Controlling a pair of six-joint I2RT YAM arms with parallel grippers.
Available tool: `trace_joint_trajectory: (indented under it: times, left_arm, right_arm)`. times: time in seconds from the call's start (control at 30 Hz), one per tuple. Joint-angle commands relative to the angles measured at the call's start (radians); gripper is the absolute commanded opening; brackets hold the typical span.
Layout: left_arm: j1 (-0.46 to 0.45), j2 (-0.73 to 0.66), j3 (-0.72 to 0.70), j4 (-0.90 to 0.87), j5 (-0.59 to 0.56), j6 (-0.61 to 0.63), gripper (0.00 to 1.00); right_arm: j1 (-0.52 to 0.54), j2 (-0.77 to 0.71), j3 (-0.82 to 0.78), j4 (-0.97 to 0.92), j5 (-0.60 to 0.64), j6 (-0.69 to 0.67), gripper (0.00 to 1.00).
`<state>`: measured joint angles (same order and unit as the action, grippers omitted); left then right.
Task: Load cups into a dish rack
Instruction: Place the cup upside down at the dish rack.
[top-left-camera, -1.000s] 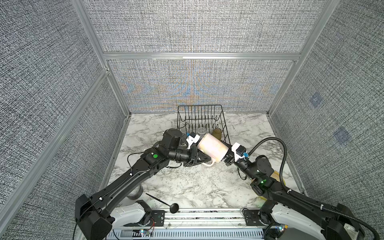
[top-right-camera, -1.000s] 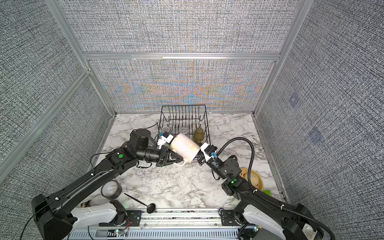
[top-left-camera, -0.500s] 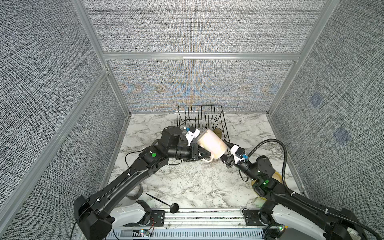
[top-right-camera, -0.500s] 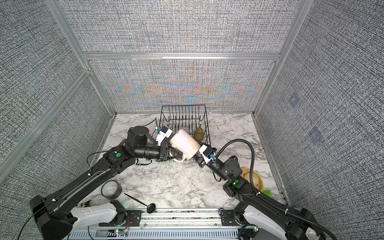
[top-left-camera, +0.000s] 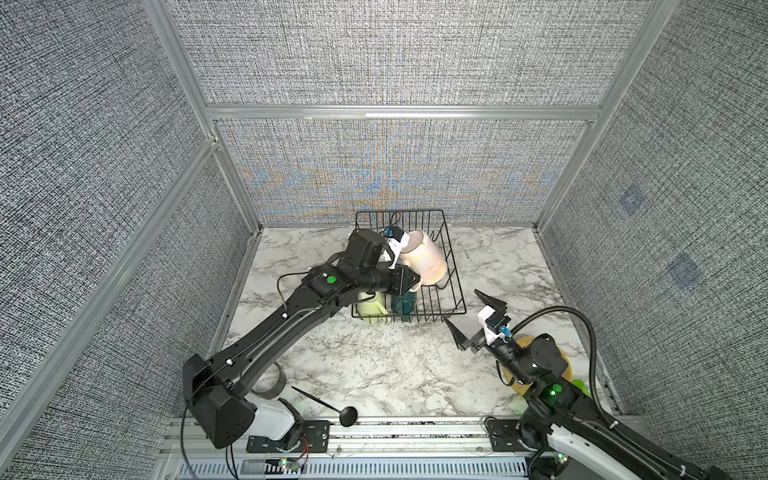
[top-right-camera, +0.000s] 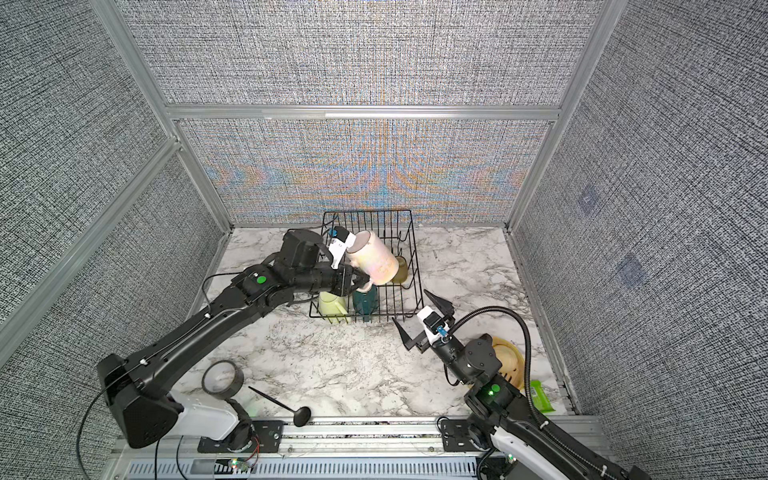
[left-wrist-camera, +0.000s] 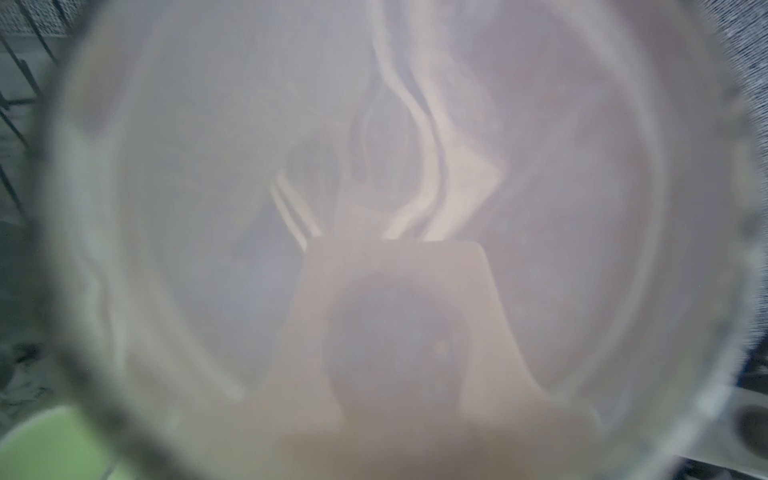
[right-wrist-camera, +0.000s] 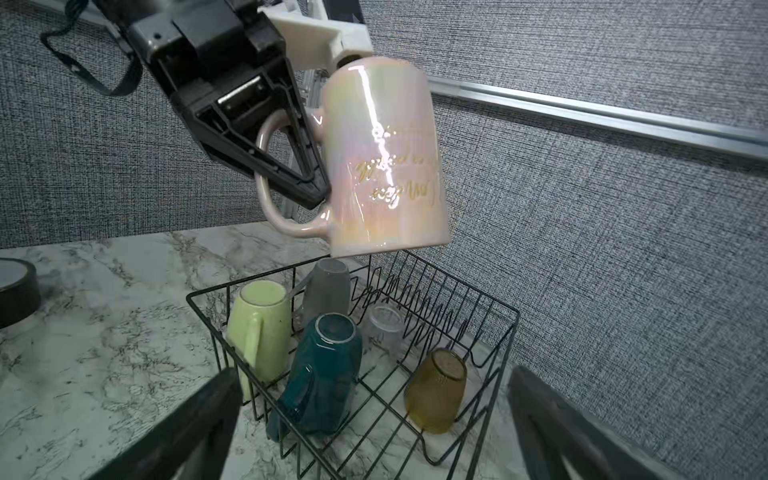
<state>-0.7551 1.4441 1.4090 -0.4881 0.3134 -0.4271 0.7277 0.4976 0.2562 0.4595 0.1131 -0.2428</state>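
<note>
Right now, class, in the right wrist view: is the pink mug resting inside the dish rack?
No, the left tool holds the pink mug in the air above the dish rack.

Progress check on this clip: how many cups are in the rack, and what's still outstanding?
Done: five cups sit inverted in the dish rack: pale green mug, grey mug, teal mug, clear glass, amber tumbler. In hand: the left gripper holds the pink mug by its handle above the rack; the right gripper is open and empty. Left: setting that mug down and releasing it.
</note>
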Motion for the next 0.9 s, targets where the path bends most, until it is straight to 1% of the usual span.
trace_joint_trajectory:
  times: [0.0, 0.03, 0.07, 0.13, 0.2, 0.27, 0.3, 0.37, 0.43, 0.47, 0.53, 0.6, 0.73, 0.87]
  left_arm:
    - [-0.001, 0.046, 0.010, 0.107, -0.104, 0.146, 0.00]
    - [-0.003, 0.073, 0.015, 0.116, -0.121, 0.169, 0.00]
    - [-0.003, 0.099, 0.026, 0.120, -0.131, 0.184, 0.00]
    - [-0.007, 0.150, 0.055, 0.123, -0.126, 0.216, 0.00]
    - [-0.016, 0.201, 0.092, 0.113, -0.118, 0.246, 0.00]
    - [-0.025, 0.250, 0.134, 0.097, -0.133, 0.266, 0.00]
    - [-0.030, 0.269, 0.151, 0.088, -0.140, 0.270, 0.00]
    - [-0.042, 0.307, 0.187, 0.069, -0.163, 0.267, 0.00]
    - [-0.056, 0.340, 0.219, 0.050, -0.197, 0.251, 0.00]
    - [-0.063, 0.357, 0.232, 0.043, -0.217, 0.239, 0.00]
    - [-0.073, 0.383, 0.252, 0.029, -0.264, 0.213, 0.00]
    - [-0.076, 0.402, 0.259, 0.025, -0.286, 0.203, 0.00]
    - [-0.091, 0.456, 0.266, 0.055, -0.269, 0.182, 0.00]
    - [-0.107, 0.526, 0.323, 0.008, -0.261, 0.188, 0.00]
  right_arm:
    - [-0.005, -0.009, -0.020, -0.097, 0.234, 0.093, 0.99]
    - [-0.011, -0.002, -0.030, -0.109, 0.289, 0.126, 0.99]
    - [-0.019, 0.004, -0.037, -0.128, 0.315, 0.155, 0.99]
    - [-0.032, 0.013, -0.054, -0.155, 0.331, 0.217, 0.99]
    - [-0.048, 0.018, -0.092, -0.129, 0.381, 0.292, 0.99]
    - [-0.076, 0.022, -0.123, -0.120, 0.458, 0.380, 0.99]
    - [-0.091, 0.024, -0.126, -0.143, 0.489, 0.421, 0.99]
    - [-0.131, 0.032, -0.099, -0.272, 0.523, 0.509, 0.99]
    - [-0.178, 0.054, -0.080, -0.356, 0.524, 0.594, 0.99]
    - [-0.200, 0.067, -0.079, -0.371, 0.506, 0.618, 0.99]
    - [-0.233, 0.083, -0.079, -0.382, 0.463, 0.639, 0.99]
    - [-0.246, 0.095, -0.089, -0.373, 0.445, 0.649, 0.99]
    - [-0.272, 0.115, -0.128, -0.297, 0.430, 0.667, 0.99]
    - [-0.295, 0.119, -0.134, -0.302, 0.409, 0.689, 0.99]
